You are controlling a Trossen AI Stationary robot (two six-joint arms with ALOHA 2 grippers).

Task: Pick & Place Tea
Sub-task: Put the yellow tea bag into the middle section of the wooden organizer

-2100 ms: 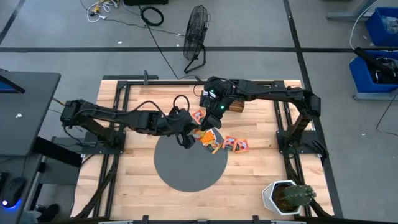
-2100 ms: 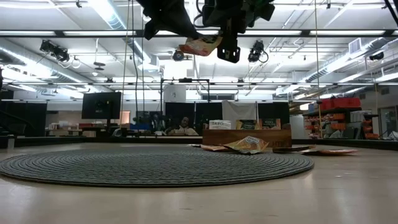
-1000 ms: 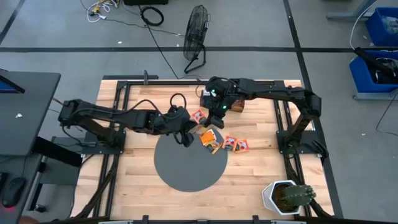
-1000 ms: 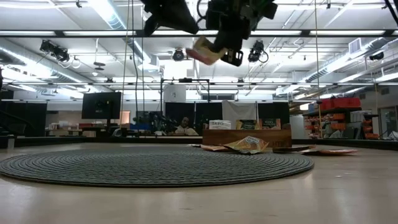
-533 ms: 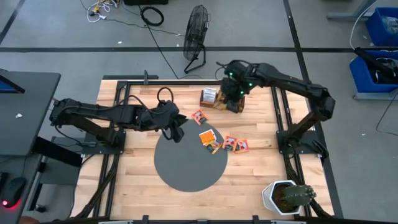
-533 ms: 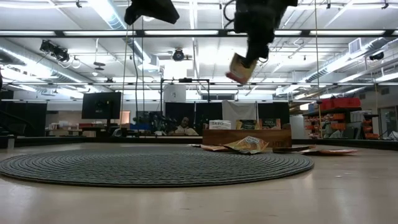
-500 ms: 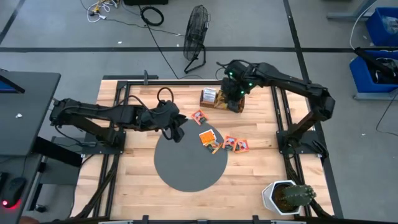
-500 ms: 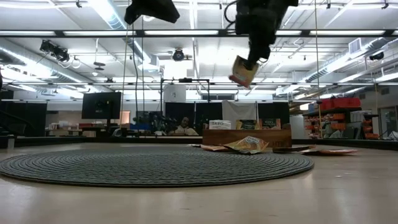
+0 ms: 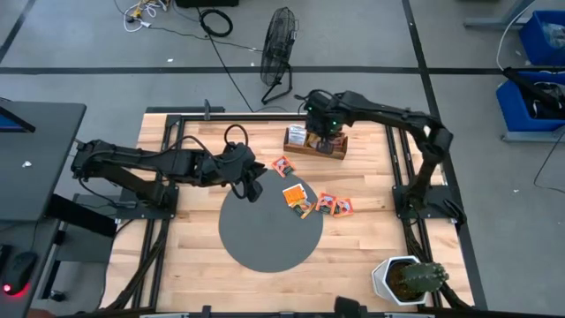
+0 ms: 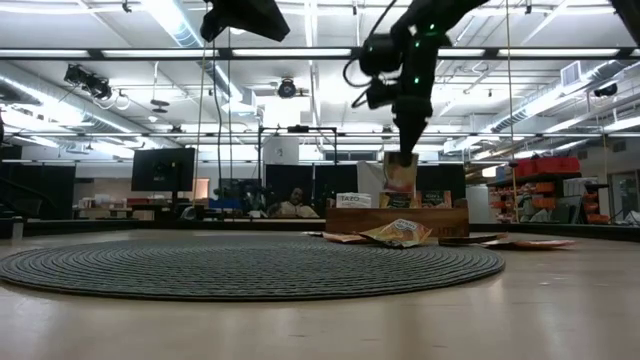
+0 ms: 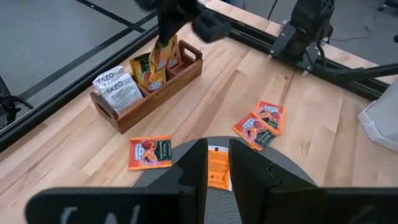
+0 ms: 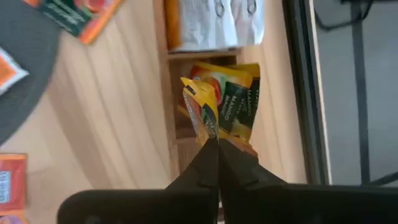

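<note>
Right end effector [image 12: 211, 142] pinched yellow-orange tea packet [image 12: 200, 111] over wooden box [image 9: 314, 145], 12 o'clock on counter [image 9: 371, 238]. Advised: lower upright into slot, then release. Left end effector [image 11: 212, 167] narrowly parted, empty.

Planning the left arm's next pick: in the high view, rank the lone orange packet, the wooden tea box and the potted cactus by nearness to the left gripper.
1. Lone orange packet, just right of the left gripper.
2. Wooden tea box, at the table's back.
3. Potted cactus, at the front right corner.
</note>
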